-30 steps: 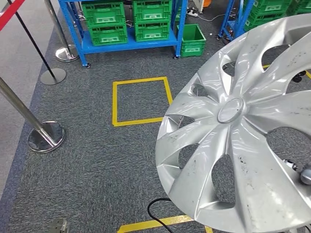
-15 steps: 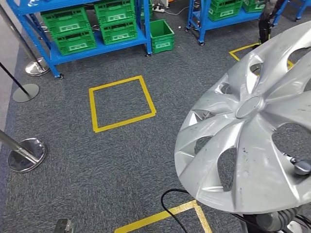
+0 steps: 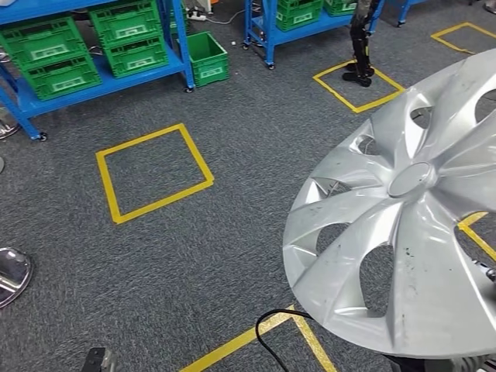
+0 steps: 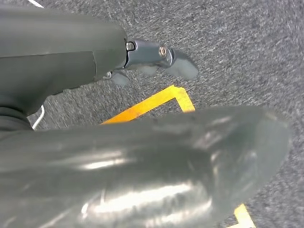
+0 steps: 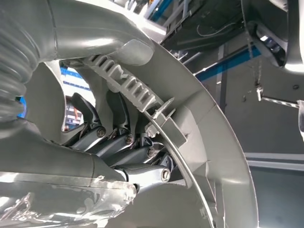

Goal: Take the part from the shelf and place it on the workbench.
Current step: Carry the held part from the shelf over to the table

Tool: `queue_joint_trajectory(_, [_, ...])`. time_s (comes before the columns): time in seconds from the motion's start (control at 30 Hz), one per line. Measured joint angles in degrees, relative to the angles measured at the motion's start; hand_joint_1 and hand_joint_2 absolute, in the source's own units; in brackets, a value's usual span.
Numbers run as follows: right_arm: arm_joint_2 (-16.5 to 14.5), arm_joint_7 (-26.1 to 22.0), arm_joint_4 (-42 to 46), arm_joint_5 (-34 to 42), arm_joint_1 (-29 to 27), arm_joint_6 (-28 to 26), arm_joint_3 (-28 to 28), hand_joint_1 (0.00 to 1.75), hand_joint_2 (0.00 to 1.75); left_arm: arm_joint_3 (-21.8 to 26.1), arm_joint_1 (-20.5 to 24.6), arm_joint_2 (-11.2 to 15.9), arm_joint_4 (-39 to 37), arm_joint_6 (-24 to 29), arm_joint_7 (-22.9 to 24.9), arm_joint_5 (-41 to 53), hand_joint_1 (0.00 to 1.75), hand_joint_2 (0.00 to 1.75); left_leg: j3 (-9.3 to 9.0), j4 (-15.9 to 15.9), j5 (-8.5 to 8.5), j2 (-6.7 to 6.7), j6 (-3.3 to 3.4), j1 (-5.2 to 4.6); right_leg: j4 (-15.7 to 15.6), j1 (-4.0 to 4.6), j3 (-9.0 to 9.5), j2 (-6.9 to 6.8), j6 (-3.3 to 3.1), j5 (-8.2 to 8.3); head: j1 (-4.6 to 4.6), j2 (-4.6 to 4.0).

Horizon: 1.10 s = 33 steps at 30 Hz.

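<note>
View swung right across the carpet, right robot hand [image 5: 118, 147] still gripping hubcap [image 3: 404, 232], left robot hand [image 4: 150, 57] empty, fingers apart.

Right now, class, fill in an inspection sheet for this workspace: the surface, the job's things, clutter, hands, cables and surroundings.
Surface: grey carpet floor marked with yellow tape squares; no workbench seen.
Job's things: silver hubcap, held up at the right of the head view, scuffed with dark specks.
Clutter: loose green crate on the floor beside the blue shelf.
Hands: right hand grips the hubcap's rim from behind; left hand hangs over the floor holding nothing, fingers only partly visible.
Cables: black cable looping on the floor below the hubcap.
Surroundings: shelves hold green crates; a chrome post base at the left edge; a dark legged figure stands in a far square.
</note>
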State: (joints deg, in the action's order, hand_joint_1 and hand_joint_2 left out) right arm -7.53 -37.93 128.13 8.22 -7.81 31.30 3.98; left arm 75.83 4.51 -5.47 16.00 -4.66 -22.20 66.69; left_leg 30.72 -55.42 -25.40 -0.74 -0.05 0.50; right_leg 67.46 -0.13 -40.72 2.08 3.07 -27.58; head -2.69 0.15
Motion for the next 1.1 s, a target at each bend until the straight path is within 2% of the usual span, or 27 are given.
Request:
queue_joint_trajectory(0.03, [-0.08,0.12,0.02,0.1,-0.01,-0.03,-0.14,1.75,1.75,0.01,-0.16,0.0,0.0,0.0,0.0,0.0,0.0,0.0,0.0,-0.01,-0.02,0.9,0.03,-0.04,3.89,-0.1,-1.67,-1.07,0.29,-1.83,-0.06,0.0])
queue_joint_trajectory(0.07, [-0.16,0.23,0.02,0.16,-0.08,-0.07,-0.28,1.75,1.75,0.02,-0.26,0.0,0.0,-0.01,0.0,0.0,0.0,0.0,0.0,-0.02,-0.04,1.81,0.04,-0.06,6.56,-0.22,-2.75,-1.55,0.51,-2.8,-0.06,0.0])
queue_joint_trajectory(0.1, [-0.22,0.35,0.02,0.19,-0.15,-0.11,-0.45,1.75,1.75,0.03,-0.29,-0.02,0.0,-0.02,-0.01,0.01,0.0,0.0,-0.02,-0.03,-0.07,2.63,0.01,-0.06,7.31,-0.33,-2.87,-1.78,0.65,-2.77,-0.08,0.0])
queue_joint_trajectory(0.13, [-0.31,0.48,0.08,0.2,-0.19,-0.17,-0.66,1.75,1.75,0.03,-0.25,-0.07,0.0,-0.05,-0.01,0.03,0.0,0.0,-0.09,-0.03,-0.13,3.4,-0.09,-0.05,5.51,-0.42,-1.65,-2.08,0.71,-1.66,-0.08,0.0])
queue_joint_trajectory(0.17, [-0.39,0.6,0.19,0.2,-0.22,-0.24,-0.84,1.75,1.75,0.02,-0.21,-0.13,0.0,-0.09,-0.01,0.04,0.0,0.0,-0.23,-0.04,-0.24,4.11,-0.25,-0.03,1.82,-0.47,0.61,-2.77,0.73,0.05,-0.09,0.0])
queue_joint_trajectory(0.2, [-0.5,0.74,0.32,0.21,-0.2,-0.31,-1.05,1.75,1.75,0.02,-0.18,-0.17,0.0,-0.11,0.0,0.06,0.0,0.0,-0.42,-0.07,-0.39,4.71,-0.49,-0.13,-2.48,-0.4,3.12,-4.17,0.65,1.41,-0.1,0.0])
queue_joint_trajectory(0.23, [-0.63,0.88,0.5,0.21,-0.2,-0.39,-1.25,1.75,1.75,0.02,-0.17,-0.18,0.0,-0.13,0.0,0.07,0.0,0.0,-0.61,-0.15,-0.56,5.25,-0.77,-0.3,-6.09,-0.34,5.27,-5.32,0.35,2.52,-0.07,0.0])
queue_joint_trajectory(0.27, [-0.75,1.01,0.66,0.21,-0.21,-0.45,-1.44,1.75,1.75,0.03,-0.15,-0.18,0.0,-0.13,0.0,0.08,0.0,0.0,-0.75,-0.22,-0.67,5.71,-1.06,-0.48,-8.19,-0.25,6.47,-6.08,-0.05,2.98,0.01,0.0])
queue_joint_trajectory(0.3, [-0.89,1.15,0.79,0.17,-0.23,-0.57,-1.62,1.75,1.75,0.03,-0.13,-0.17,0.0,-0.14,0.0,0.08,0.0,0.0,-0.83,-0.27,-0.73,6.17,-1.37,-0.64,-8.89,-0.13,6.77,-6.28,-0.52,2.99,0.06,0.0])
queue_joint_trajectory(0.37, [-1.08,1.55,1.04,-0.14,-0.41,-0.88,-2.03,1.75,1.75,0.01,-0.06,-0.17,0.0,-0.15,-0.01,0.09,0.0,0.0,-0.88,-0.28,-0.86,7.09,-2.02,-0.6,-8.83,-0.12,6.37,-4.81,-1.44,3.27,0.16,0.0])
queue_joint_trajectory(0.43, [-1.23,1.91,1.3,-0.51,-0.64,-1.25,-2.45,1.75,1.75,-0.01,0.03,-0.2,0.0,-0.15,-0.01,0.09,0.0,0.0,-0.19,-2.02,-2.54,5.55,-2.64,-0.39,-8.97,-0.34,6.1,-3.43,-2.09,3.56,0.3,0.0])
queue_joint_trajectory(0.5, [-1.38,2.04,1.43,-0.66,-0.8,-1.54,-2.81,1.75,1.75,-0.01,0.0,-0.3,-0.01,-0.11,0.09,0.07,0.0,0.0,2.59,-8.33,-6.39,2.52,-2.9,-0.26,-9.05,-0.5,5.89,-2.15,-2.49,3.79,0.61,0.0])
queue_joint_trajectory(0.53, [-1.45,2.06,1.44,-0.72,-0.92,-1.65,-2.98,1.75,1.75,-0.01,-0.1,-0.34,-0.02,-0.05,0.22,0.04,0.0,0.0,4.55,-12.53,-8.29,1.69,-2.92,-0.24,-9.05,-0.48,5.78,-1.44,-2.62,3.87,0.71,0.0])
queue_joint_trajectory(0.57, [-1.46,2.08,1.44,-0.75,-1.1,-1.7,-3.13,1.75,1.75,0.01,-0.21,-0.35,-0.02,0.03,0.39,-0.01,0.0,0.0,6.18,-15.87,-9.37,1.34,-2.9,-0.24,-9.05,-0.46,5.7,-0.65,-2.69,3.93,0.76,0.0])
queue_joint_trajectory(0.6, [-1.48,2.1,1.44,-0.79,-1.29,-1.74,-3.23,1.75,1.75,0.02,-0.29,-0.35,-0.02,0.13,0.54,-0.05,0.0,0.0,7.03,-17.41,-9.27,1.2,-2.84,-0.24,-9.04,-0.44,5.66,0.22,-2.7,3.99,0.77,0.0])
queue_joint_trajectory(0.63, [-1.52,2.15,1.46,-0.86,-1.45,-1.78,-3.3,1.75,1.75,0.03,-0.33,-0.34,-0.02,0.21,0.65,-0.08,0.0,0.0,6.84,-16.7,-7.99,1.07,-2.76,-0.21,-9.03,-0.46,5.66,1.1,-2.65,4.06,0.79,0.0])
queue_joint_trajectory(0.67, [-1.57,2.21,1.51,-0.97,-1.55,-1.81,-3.33,1.75,1.75,0.03,-0.32,-0.33,-0.02,0.26,0.68,-0.09,0.0,0.0,5.61,-13.86,-5.87,0.76,-2.67,-0.14,-9.03,-0.51,5.68,1.95,-2.53,4.14,0.81,0.0])
queue_joint_trajectory(0.73, [-1.76,2.34,1.8,-1.3,-1.62,-2.01,-3.39,1.75,1.75,0.03,-0.25,-0.35,-0.02,0.32,0.74,-0.09,0.0,0.0,2.06,-5.9,-2.06,-1.92,-2.59,0.31,-8.84,-0.53,5.51,3.5,-2.1,4.31,0.9,0.0])
queue_joint_trajectory(0.8, [-1.95,2.46,2.22,-1.66,-1.72,-2.31,-3.49,1.75,1.75,0.03,-0.19,-0.42,-0.02,0.34,0.92,-0.09,0.0,0.0,0.27,-1.56,-1.08,-4.2,-2.45,0.61,-8.69,-0.53,4.88,4.85,-1.41,4.6,0.97,0.0])
queue_joint_trajectory(0.83, [-2.02,2.52,2.4,-1.83,-1.86,-2.47,-3.58,1.75,1.75,0.04,-0.15,-0.46,-0.02,0.39,0.99,-0.09,0.0,0.0,0.19,-1.12,-1.28,-4.21,-2.23,0.57,-8.71,-0.58,4.53,5.52,-1.0,4.8,0.98,0.0])
queue_joint_trajectory(0.87, [-2.07,2.6,2.59,-2.01,-2.08,-2.62,-3.74,1.75,1.75,0.04,-0.11,-0.57,-0.02,0.45,1.04,-0.09,0.0,0.0,0.27,-1.19,-1.2,-3.54,-1.9,0.52,-8.9,-0.74,4.23,6.1,-0.61,5.04,1.0,0.0])
queue_joint_trajectory(0.9, [-2.1,2.66,2.78,-2.18,-2.32,-2.76,-3.91,1.75,1.75,0.05,-0.04,-0.63,-0.02,0.56,1.04,-0.1,0.0,0.0,0.26,-1.09,-1.08,-2.88,-1.49,0.52,-8.72,-0.76,3.92,5.72,-0.33,4.98,0.98,0.0])
queue_joint_trajectory(0.97, [-2.13,2.74,3.09,-2.47,-2.49,-3.12,-4.17,1.75,1.75,0.05,0.08,-0.71,-0.02,1.16,0.95,-0.16,0.0,0.0,0.2,-0.89,-0.88,-1.31,-0.7,0.56,-5.38,-0.59,2.15,2.63,0.09,2.92,0.52,0.0])
queue_joint_trajectory(1.0, [-2.13,2.75,3.18,-2.58,-2.48,-3.33,-4.25,1.75,1.75,0.06,0.08,-0.66,-0.02,1.63,0.86,-0.18,0.0,0.0,0.18,-0.88,-0.9,-0.52,-0.46,0.44,-1.77,-0.5,0.51,0.54,0.25,0.95,0.3,0.0])
queue_joint_trajectory(1.03, [-2.13,2.77,3.21,-2.67,-2.49,-3.58,-4.32,1.75,1.75,0.07,0.02,-0.66,-0.02,2.15,0.73,-0.2,0.0,0.0,0.16,-0.89,-0.95,0.32,-0.31,0.31,2.47,-0.51,-1.43,-0.78,0.42,-1.09,0.13,0.0])
queue_joint_trajectory(1.07, [-2.13,2.78,3.21,-2.74,-2.58,-3.81,-4.41,1.75,1.75,0.07,-0.02,-0.67,-0.02,2.58,0.58,-0.19,0.0,0.0,0.13,-0.91,-0.99,1.16,-0.26,0.19,6.15,-0.54,-3.1,-1.41,0.55,-2.55,0.14,0.0])
queue_joint_trajectory(1.1, [-2.13,2.83,3.25,-2.82,-2.74,-4.07,-4.51,1.75,1.75,0.08,-0.02,-0.7,-0.02,2.93,0.4,-0.15,0.0,0.0,0.08,-0.92,-1.05,1.98,-0.24,0.12,8.14,-0.56,-3.9,-1.66,0.61,-3.0,0.13,0.0])
